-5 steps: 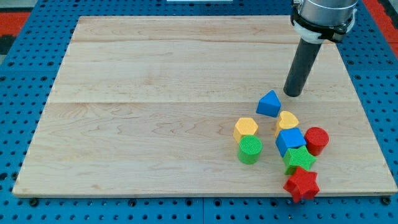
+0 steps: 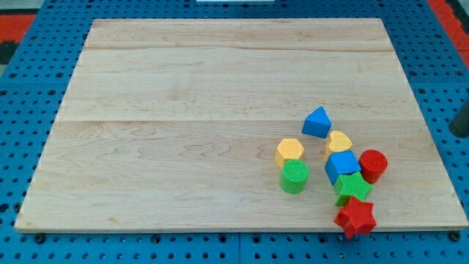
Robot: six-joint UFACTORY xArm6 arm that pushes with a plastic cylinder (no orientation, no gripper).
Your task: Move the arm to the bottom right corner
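Camera view — my tip [image 2: 462, 130] right of the blocks.

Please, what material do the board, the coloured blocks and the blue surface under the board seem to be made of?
The board looks like pale, smooth wood: grain lines and plank seams show. The blocks, such as the green cylinder and the red star, look like matte plastic with fine ridges, possibly printed. The blue surface has regular holes; plastic or painted metal, I cannot tell.

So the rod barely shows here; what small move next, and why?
Probably slide my tip toward the view's bottom: it shows only at the right edge, level with the blue triangle, above the board's bottom right corner.
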